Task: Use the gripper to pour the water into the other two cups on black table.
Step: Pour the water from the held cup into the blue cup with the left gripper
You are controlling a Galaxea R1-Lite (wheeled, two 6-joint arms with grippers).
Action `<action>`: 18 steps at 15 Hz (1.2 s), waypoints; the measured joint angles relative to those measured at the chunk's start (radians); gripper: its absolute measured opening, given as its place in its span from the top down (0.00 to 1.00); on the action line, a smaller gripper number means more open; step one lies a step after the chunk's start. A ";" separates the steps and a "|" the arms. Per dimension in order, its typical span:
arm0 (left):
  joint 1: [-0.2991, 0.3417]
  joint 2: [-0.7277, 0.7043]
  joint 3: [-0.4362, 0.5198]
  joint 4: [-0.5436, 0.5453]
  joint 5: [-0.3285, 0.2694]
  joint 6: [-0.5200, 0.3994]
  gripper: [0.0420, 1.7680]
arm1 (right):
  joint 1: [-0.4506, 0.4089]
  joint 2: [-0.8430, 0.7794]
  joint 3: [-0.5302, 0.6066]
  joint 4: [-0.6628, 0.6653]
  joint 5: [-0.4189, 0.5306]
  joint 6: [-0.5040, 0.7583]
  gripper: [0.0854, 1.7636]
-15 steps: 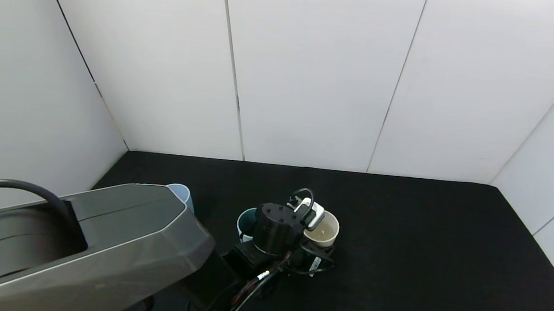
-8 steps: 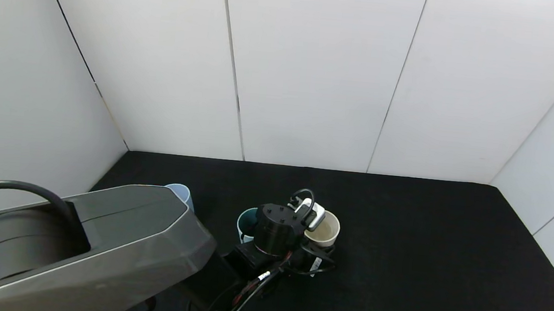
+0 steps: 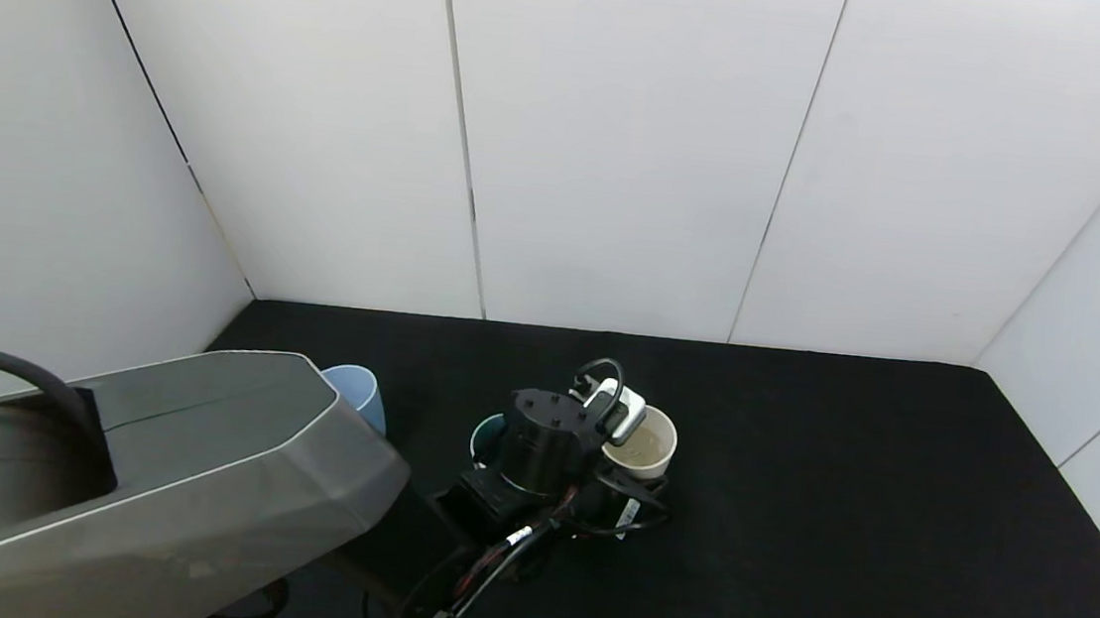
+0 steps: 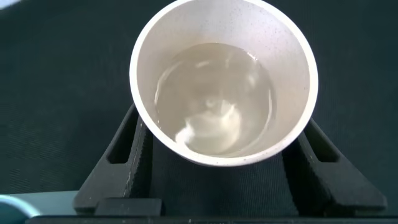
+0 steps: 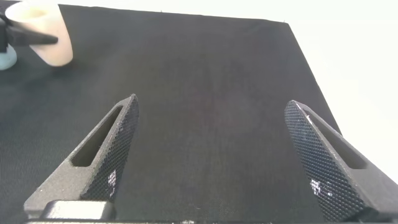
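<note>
The big grey arm on the left has swung a bit since a second ago, so more of the blue cup shows. It stands alone on the black worktop, well apart from the others.

Next comes the green cup. It is now more hidden behind the black wrist, and only part of its rim shows. That is because the left end effector has risen, taking the cream cup with it. I think the cup has just been lifted off the worktop. So the picking-up part looks done, and carrying it over the green cup to tip it should come next.

In the left wrist view, the left end effector has one black finger pressed on each side of the cream cup, so it is clamped on it. The cup is upright. The water inside is clear and has wobbly ripples. None looks spilled. No pouring has begun yet.

On the right, the right end effector waits high over bare worktop. Its two fingers are spread wide apart and hold nothing. The cream cup shows far off in that view.
</note>
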 joint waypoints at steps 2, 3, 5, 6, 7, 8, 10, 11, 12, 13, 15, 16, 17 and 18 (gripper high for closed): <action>0.003 -0.026 -0.001 0.029 -0.001 0.000 0.33 | 0.000 0.000 0.000 0.000 0.000 0.000 0.03; 0.008 -0.041 -0.003 0.034 -0.001 0.000 0.33 | 0.000 0.000 0.000 0.000 0.000 0.000 0.03; 0.014 -0.072 0.000 0.048 -0.001 0.000 0.33 | 0.000 0.000 0.000 0.000 0.000 0.000 0.03; 0.018 -0.091 0.001 0.071 -0.001 -0.001 0.33 | 0.001 0.000 0.000 0.000 0.000 0.000 0.03; 0.021 -0.110 0.001 0.087 -0.001 -0.002 0.33 | 0.001 0.000 0.000 0.000 0.000 0.000 0.03; 0.026 -0.131 0.001 0.101 0.000 -0.002 0.33 | 0.000 0.000 0.000 0.000 0.000 0.000 0.03; 0.037 -0.173 0.000 0.136 -0.001 -0.002 0.33 | 0.001 0.000 0.000 0.000 0.000 0.000 0.03; 0.045 -0.194 0.000 0.157 -0.001 -0.001 0.33 | 0.000 0.000 0.000 0.000 0.000 0.000 0.03; 0.057 -0.218 0.001 0.174 -0.001 -0.001 0.33 | 0.001 0.000 0.000 0.000 0.000 0.000 0.03; 0.072 -0.241 0.005 0.191 -0.002 -0.001 0.33 | 0.001 0.000 0.000 0.000 0.000 0.000 0.03; 0.108 -0.289 0.013 0.228 -0.009 0.001 0.33 | 0.000 0.000 0.000 0.000 0.000 0.000 0.03; 0.131 -0.313 0.017 0.247 -0.013 0.002 0.33 | 0.000 0.000 0.000 0.000 0.000 0.000 0.03; 0.158 -0.336 0.023 0.259 -0.016 0.004 0.33 | 0.000 0.000 0.000 0.000 0.000 0.000 0.03; 0.186 -0.360 0.030 0.270 -0.018 0.006 0.33 | 0.000 0.000 0.000 0.000 0.000 0.000 0.03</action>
